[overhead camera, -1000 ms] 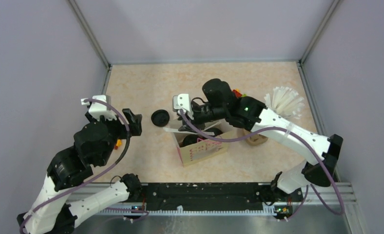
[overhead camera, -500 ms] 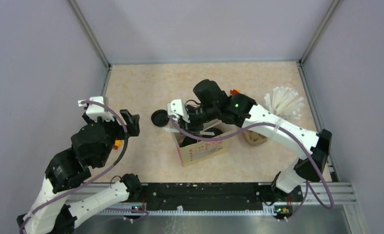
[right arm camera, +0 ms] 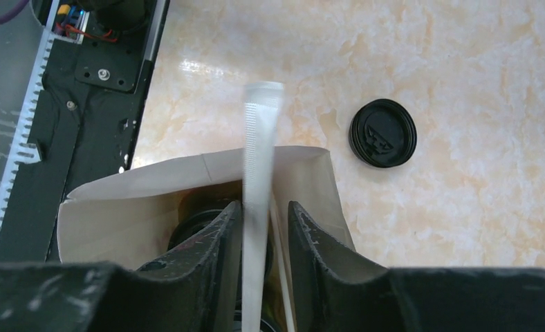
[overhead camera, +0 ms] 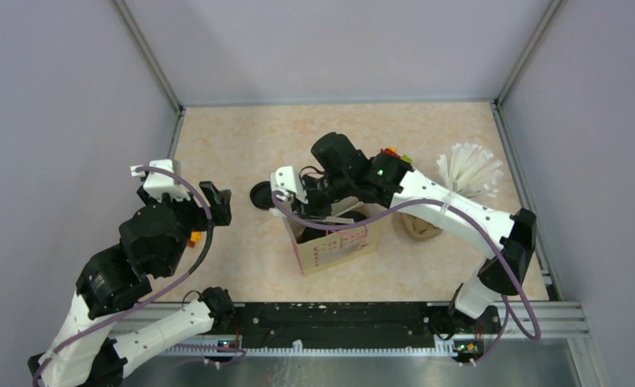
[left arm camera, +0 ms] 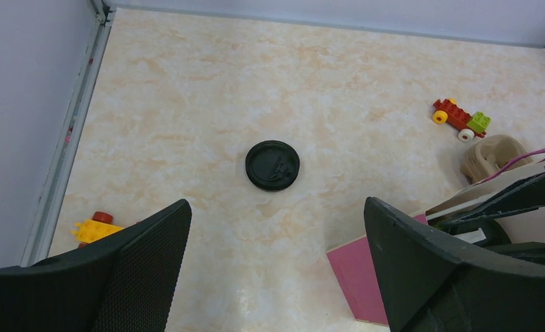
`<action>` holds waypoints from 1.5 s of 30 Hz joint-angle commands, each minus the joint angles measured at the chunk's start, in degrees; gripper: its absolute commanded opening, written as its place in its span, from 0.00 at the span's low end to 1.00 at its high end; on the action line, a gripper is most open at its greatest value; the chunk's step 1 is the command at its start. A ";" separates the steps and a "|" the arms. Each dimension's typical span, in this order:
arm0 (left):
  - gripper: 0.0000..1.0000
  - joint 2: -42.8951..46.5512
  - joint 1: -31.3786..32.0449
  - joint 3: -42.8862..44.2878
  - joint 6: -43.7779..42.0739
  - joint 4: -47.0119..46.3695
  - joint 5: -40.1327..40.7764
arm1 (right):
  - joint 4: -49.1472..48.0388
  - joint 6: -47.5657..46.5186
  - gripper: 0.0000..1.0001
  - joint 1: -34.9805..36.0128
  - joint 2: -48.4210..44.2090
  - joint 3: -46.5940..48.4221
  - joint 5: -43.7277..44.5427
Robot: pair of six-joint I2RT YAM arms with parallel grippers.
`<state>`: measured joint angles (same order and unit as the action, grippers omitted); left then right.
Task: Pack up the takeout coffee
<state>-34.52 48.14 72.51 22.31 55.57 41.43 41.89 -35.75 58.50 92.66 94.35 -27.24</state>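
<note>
Showing one loose lid (left arm camera: 272, 165), one bag (overhead camera: 336, 247), many straws (right arm camera: 260, 159).

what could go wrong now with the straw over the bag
The thin straw between the right pincer's still-open fingers sticks out past the open bag's edge; it could snag the rim or drop outside. A black lid lies loose on the table, apart from the bag; it might get left behind.
</note>
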 commanded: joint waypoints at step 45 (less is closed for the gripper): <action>0.99 -0.60 -0.06 -0.61 -1.15 -3.06 1.41 | 9.61 -2.41 0.07 0.75 -0.71 7.47 4.62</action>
<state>-34.79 48.14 71.72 21.06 54.04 41.67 46.70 -36.12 58.72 94.96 98.61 -24.62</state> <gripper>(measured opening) 0.987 0.086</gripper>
